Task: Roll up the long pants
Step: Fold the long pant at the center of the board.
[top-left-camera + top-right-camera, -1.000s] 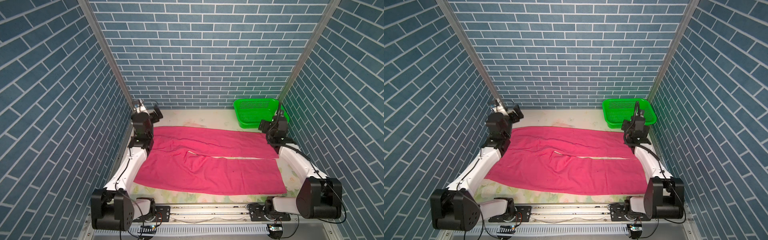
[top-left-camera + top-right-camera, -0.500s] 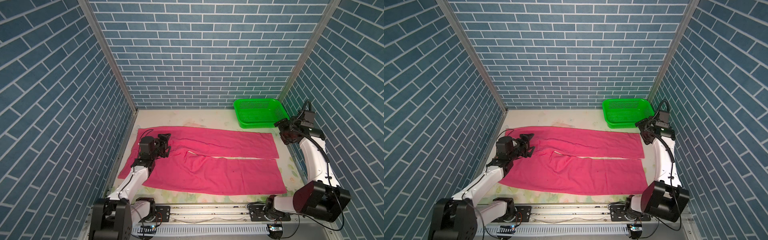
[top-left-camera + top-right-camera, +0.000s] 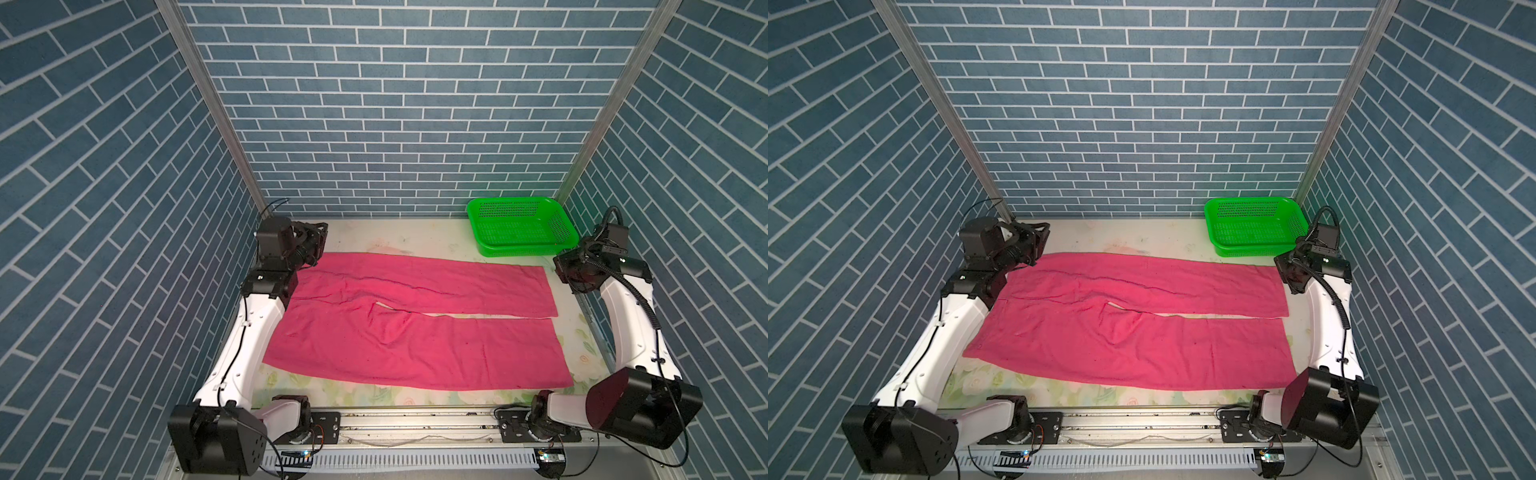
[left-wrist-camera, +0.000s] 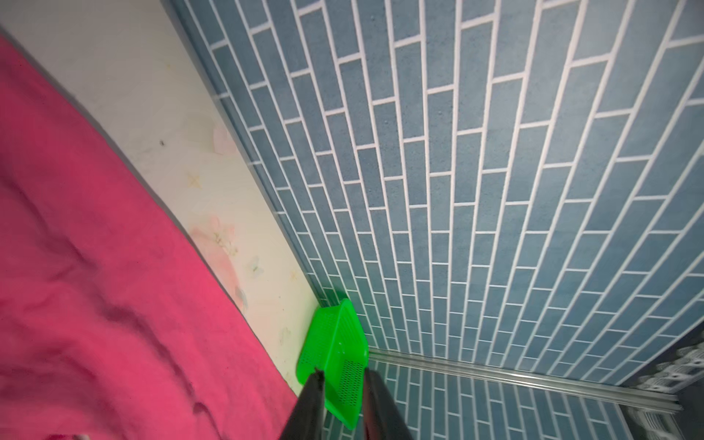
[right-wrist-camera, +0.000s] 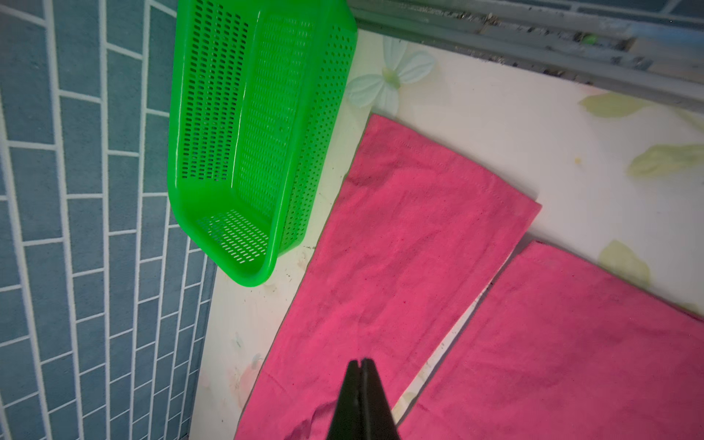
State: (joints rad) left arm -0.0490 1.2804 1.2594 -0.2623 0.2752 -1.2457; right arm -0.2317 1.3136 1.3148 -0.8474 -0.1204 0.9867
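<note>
Pink long pants [image 3: 415, 332] lie flat on the counter [image 3: 415, 237]; my left hand [image 4: 343, 375] slightly parted, my right hand [image 5: 360, 365] closed.

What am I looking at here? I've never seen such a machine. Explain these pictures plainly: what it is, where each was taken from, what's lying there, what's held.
It is a robot with two white arms, a left arm and a right arm, each ending in a pincer. Two pictures look down from above on the whole table. The other two come from a small camera on each wrist. On the table, pink pants lie spread flat, with an empty green basket in the far corner by the right arm. The left pincer stands slightly open and the right pincer is shut. Neither seems to hold anything.
</note>
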